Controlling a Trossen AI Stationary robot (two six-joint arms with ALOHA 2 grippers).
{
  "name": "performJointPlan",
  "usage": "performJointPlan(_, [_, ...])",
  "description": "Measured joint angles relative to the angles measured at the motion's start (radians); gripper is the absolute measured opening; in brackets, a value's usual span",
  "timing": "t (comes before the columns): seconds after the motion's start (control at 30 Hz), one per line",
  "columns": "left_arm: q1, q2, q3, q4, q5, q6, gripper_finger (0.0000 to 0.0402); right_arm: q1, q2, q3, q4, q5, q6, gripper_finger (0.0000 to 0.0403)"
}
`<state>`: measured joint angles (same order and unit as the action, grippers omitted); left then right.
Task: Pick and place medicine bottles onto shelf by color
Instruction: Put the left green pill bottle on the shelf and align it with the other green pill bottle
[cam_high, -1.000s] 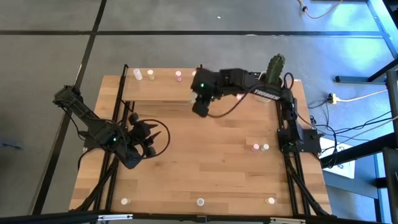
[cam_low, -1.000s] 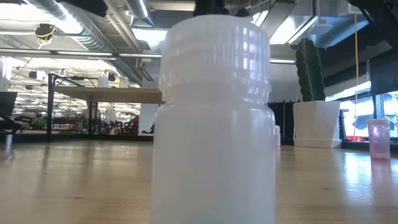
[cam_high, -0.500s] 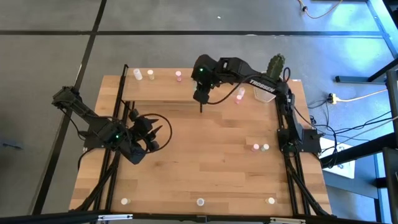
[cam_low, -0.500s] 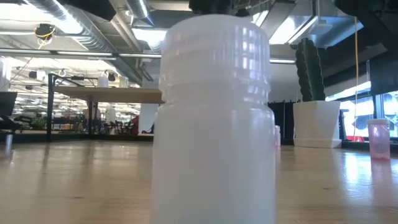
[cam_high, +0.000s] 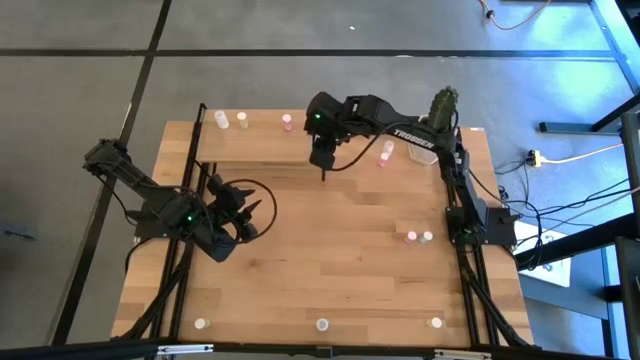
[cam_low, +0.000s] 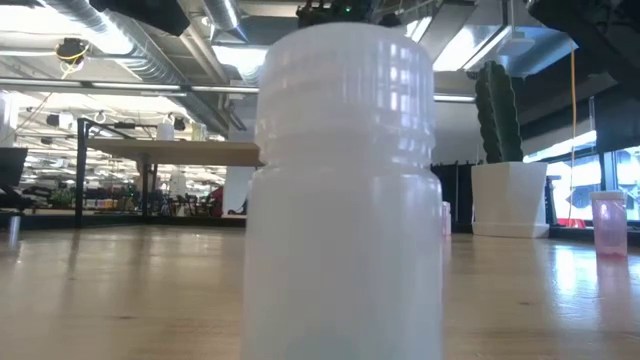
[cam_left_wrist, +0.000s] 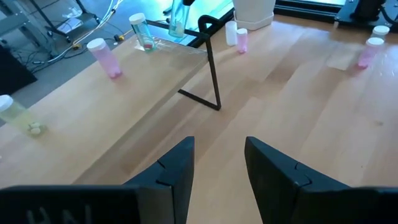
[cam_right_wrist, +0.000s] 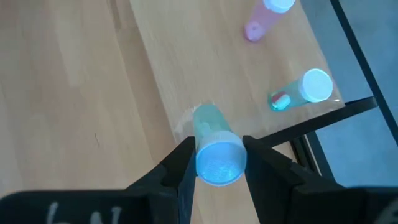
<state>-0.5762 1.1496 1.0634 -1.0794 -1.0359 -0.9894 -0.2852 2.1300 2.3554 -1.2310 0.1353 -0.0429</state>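
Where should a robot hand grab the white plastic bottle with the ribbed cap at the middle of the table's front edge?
Probably grip the white bottle by its round body, under the ribbed cap, straight down from above: it stands upright with bare wood around it, leaving room for fingers either side. The left gripper is open; the right gripper is shut on a pale green bottle.
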Motion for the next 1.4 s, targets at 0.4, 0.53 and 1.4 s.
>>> performJointPlan(0.4, [0.000, 0.000, 0.000, 0.000, 0.002, 0.000, 0.0135, -0.019, 0.054, -0.010, -0.002, 0.056, 0.008, 0.0122])
performJointPlan(0.53, [0.000, 0.000, 0.000, 0.000, 0.002, 0.000, 0.0135, -0.023, 0.054, -0.010, 0.001, 0.056, 0.008, 0.0122])
performJointPlan(1.4, [0.000, 0.000, 0.000, 0.000, 0.002, 0.005, 0.0135, -0.027, 0.060, -0.018, 0.004, 0.048, 0.012, 0.0122])
